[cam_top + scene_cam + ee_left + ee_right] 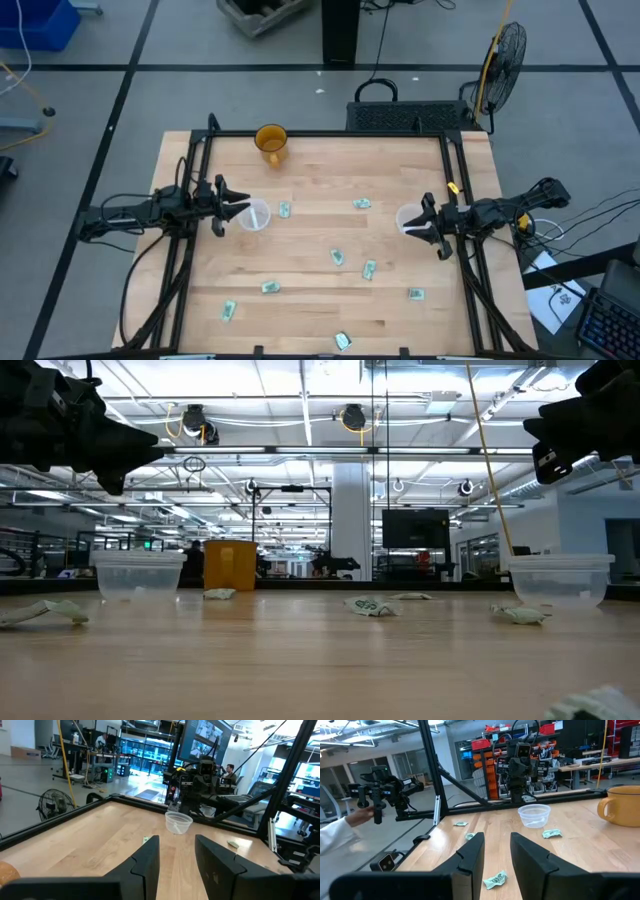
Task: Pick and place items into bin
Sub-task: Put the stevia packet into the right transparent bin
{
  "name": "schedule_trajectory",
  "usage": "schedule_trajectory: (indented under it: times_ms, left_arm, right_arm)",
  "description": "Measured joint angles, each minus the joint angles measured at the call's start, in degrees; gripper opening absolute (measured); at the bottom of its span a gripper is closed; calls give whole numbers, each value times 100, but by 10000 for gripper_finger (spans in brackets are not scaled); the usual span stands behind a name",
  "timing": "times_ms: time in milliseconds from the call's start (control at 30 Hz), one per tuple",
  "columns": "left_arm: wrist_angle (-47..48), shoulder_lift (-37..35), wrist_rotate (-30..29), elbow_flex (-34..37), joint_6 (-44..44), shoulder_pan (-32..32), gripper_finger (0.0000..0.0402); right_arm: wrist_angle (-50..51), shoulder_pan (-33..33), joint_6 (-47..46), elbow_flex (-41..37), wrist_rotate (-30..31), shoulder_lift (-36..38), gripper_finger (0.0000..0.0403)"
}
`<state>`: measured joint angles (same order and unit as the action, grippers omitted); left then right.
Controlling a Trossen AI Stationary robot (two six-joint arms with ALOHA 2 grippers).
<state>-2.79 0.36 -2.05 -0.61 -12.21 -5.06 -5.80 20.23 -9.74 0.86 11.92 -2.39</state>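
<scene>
Both arms hung raised at the table's sides, left gripper [237, 208] and right gripper [422, 222] narrowly parted and apparently empty, each beside a clear cup [254, 214]. Wrapped pieces [338, 256] lay scattered mid-table; a clean pick meant descending squarely over one.

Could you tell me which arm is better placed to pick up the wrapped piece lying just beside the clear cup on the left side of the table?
Probably the left: its gripper, open, hovers by that clear cup, with the wrapped piece just beyond. The right gripper sits across the table.
</scene>
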Motion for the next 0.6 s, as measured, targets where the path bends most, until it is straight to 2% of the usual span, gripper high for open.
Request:
schedule_trajectory:
  times_ms: [600]
  left_arm:
    - [-39,0,-2,1,-217,0,129]
  right_arm:
    - [-65,-2,-4,0,0,0,86]
